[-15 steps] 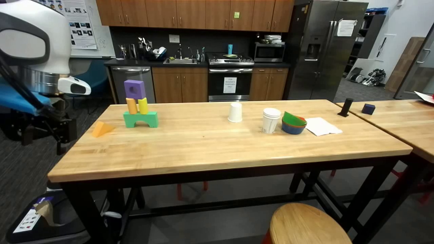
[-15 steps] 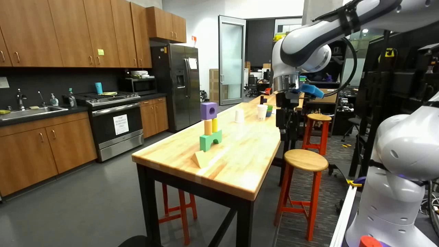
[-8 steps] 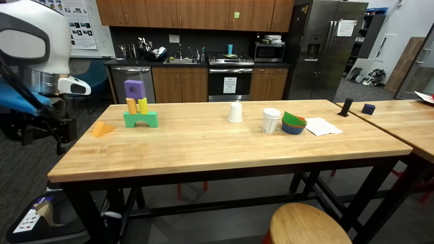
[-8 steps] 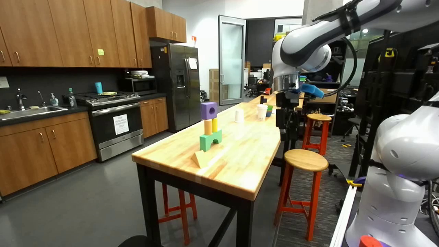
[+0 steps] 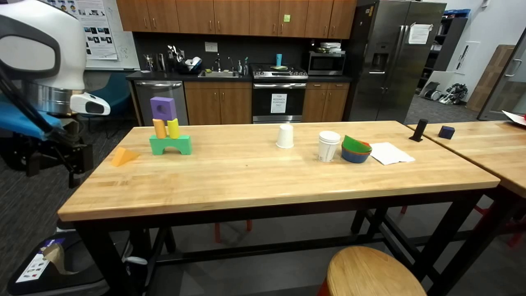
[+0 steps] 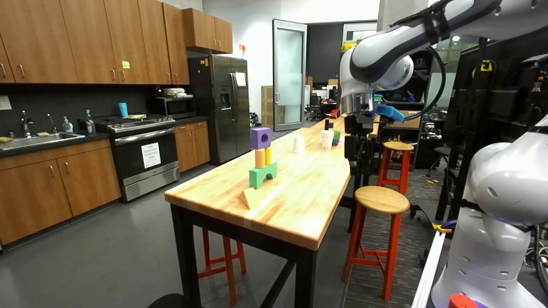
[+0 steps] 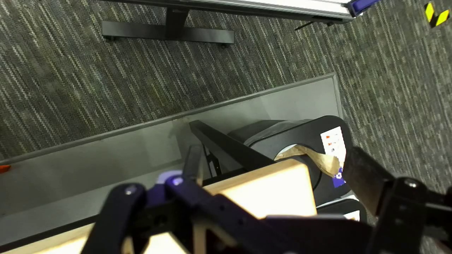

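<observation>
Tool (image 7: 276, 157) hangs wide and empty well above the surface (image 5: 246, 181); any approach should be slow, clear of the precariously perched purple block (image 5: 164, 102).

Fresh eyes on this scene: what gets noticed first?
First, a purple block with a hole, perched on an orange pillar and a yellow pillar over a green arch, near one end of the table. Then the gripper: in the wrist view its fingers stand apart, framing the table's corner, with nothing visibly held. Farther along, an upside-down white cup stands between the arch and a stack of white cups.
</observation>
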